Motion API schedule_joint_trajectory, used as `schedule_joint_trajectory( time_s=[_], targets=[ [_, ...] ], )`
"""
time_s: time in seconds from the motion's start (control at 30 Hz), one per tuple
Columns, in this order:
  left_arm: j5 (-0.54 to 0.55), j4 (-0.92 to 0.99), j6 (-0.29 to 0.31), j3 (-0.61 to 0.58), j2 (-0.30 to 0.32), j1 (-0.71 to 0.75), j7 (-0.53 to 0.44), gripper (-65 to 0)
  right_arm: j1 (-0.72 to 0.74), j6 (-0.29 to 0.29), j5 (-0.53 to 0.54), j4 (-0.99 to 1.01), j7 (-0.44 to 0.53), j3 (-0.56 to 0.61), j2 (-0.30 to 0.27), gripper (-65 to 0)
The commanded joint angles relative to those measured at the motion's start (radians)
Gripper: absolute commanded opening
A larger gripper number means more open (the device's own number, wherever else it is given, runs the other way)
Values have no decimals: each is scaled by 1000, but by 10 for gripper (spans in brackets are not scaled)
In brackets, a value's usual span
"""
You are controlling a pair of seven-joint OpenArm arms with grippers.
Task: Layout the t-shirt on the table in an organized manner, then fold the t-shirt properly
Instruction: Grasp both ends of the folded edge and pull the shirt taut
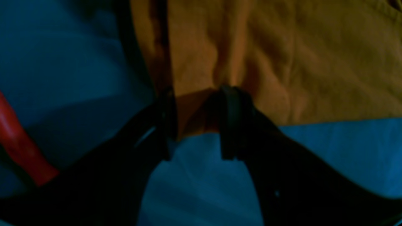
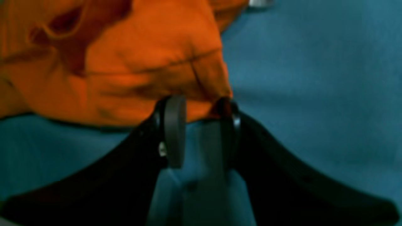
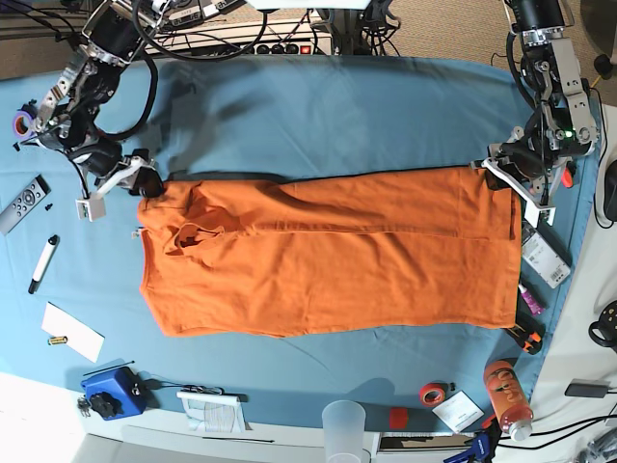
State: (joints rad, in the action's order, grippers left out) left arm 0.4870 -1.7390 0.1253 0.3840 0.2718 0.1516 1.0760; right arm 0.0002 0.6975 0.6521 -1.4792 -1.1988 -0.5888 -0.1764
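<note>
The t-shirt lay stretched in a long orange band across the middle of the base view, on the table with its blue-teal cover. Its neck end sat toward the left of the frame, its hem toward the right, and a lengthwise crease ran through the middle.

The right gripper stood at the shirt's upper left corner. In the right wrist view its fingers were still part open around the shirt's edge, with orange cloth between them above the blue cover.

The left gripper stood at the shirt's upper right corner. In the dim left wrist view a corner of cloth sat between its fingers, but it too had not yet closed on the shirt.

Along the frame's left edge lay a remote, a marker and a white card. Near the bottom stood a clear cup and, to the right, an orange bottle.
</note>
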Motion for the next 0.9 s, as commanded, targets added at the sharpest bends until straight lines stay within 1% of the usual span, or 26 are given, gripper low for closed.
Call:
schedule_joint_trajectory(
  time_s=[0.0, 0.13, 0.27, 0.3, 0.37, 0.4, 0.43, 0.47, 0.6, 0.67, 0.73, 0.8, 0.87],
  targets=[
    [16, -8, 7, 1, 6, -2, 35, -448, 12, 1, -9, 4, 13, 18, -10, -461],
    [16, -8, 7, 1, 5, -2, 35, -448, 19, 1, -60, 21, 57, 83, -10, -461],
    [16, -8, 7, 1, 5, -2, 35, -457, 19, -45, -130, 21, 83, 127, -10, -465],
    [16, -8, 7, 1, 5, -2, 36, -480, 19, -60, -146, 21, 82, 131, -10, -493],
    [16, -8, 7, 1, 5, -2, 50, -555, 19, -77, -178, 21, 80, 130, -10, -608],
    [16, -8, 7, 1, 5, -2, 55, -600, 19, -79, -187, 21, 79, 129, -13, -650],
    [16, -8, 7, 1, 5, -2, 55, -646, 19, -78, -185, 21, 76, 129, -19, -650],
    [16, -8, 7, 1, 5, -2, 55, -650, 19, -78, -185, 20, 74, 129, -27, -650],
    [15, -11, 7, 1, 6, -2, 77, -650, 18, -78, -181, -16, 48, 109, -60, -650],
    [16, -18, 7, 1, 8, -2, 96, -650, 17, -78, -164, -52, 27, 76, -63, -650],
    [16, -23, 7, 1, 11, -2, 96, -650, 16, -74, -124, -79, 0, 43, -62, -650],
    [16, -29, 7, 1, 17, -2, 98, -650, 16, -60, -91, -88, -28, 19, -62, -650],
    [16, -35, 8, 1, 26, -2, 105, -650, 13, -58, -84, -88, -40, 1, -62, -650]
  ],
)
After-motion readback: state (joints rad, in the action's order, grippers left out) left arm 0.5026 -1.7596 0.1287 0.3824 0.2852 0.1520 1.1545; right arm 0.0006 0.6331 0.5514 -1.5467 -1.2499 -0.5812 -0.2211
